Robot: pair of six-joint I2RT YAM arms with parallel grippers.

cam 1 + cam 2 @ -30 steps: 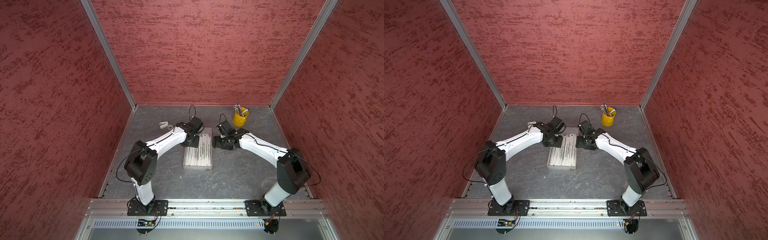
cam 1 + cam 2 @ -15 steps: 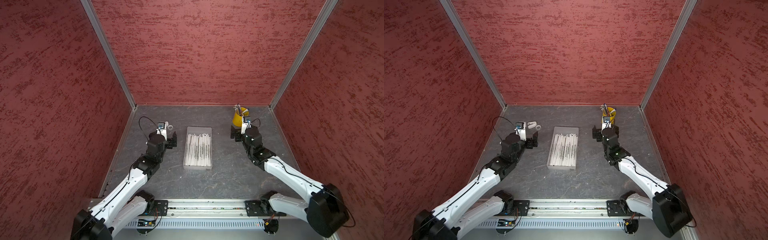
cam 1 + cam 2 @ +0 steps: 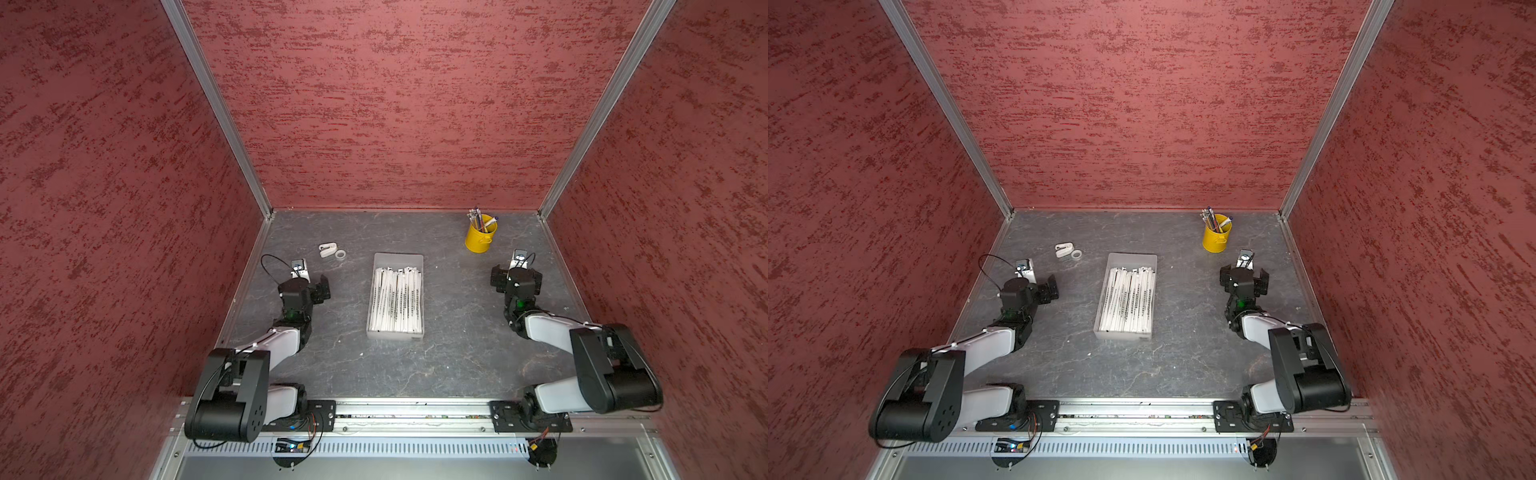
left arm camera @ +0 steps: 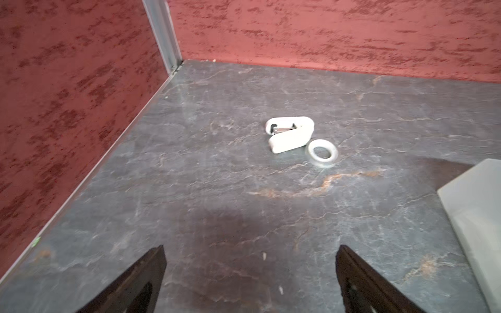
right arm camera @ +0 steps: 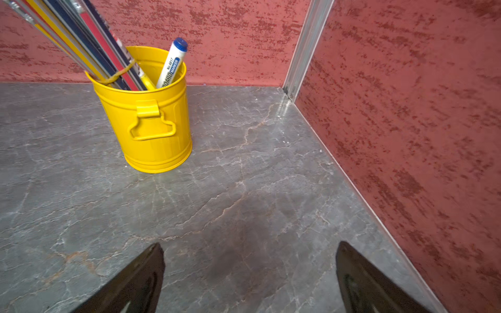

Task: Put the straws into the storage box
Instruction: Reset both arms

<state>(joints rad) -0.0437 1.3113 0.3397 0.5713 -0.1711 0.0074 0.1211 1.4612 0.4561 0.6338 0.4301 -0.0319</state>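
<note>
Grey table [image 3: 415, 370] is walled in red; straws [image 3: 397, 301] are laid in box [image 3: 399, 261]. Left gripper [image 4: 250, 248] and right gripper [image 5: 250, 244] are spread wide, empty, either side of box.

Just ahead of the right gripper [image 5: 250, 244], a glossy yellow painted-metal bucket [image 5: 151, 119]; tabletop [image 5: 244, 189] matt grey, stone-veined. Ahead of the left gripper [image 4: 251, 246], a smooth white plastic stapler [image 4: 290, 134] and a whitish ring [image 4: 322, 153]. Off to its side, the frosted plastic storage box [image 3: 398, 259], holding paper-wrapped straws [image 3: 397, 299]. Rough, matt red walls [image 3: 395, 104].
</note>
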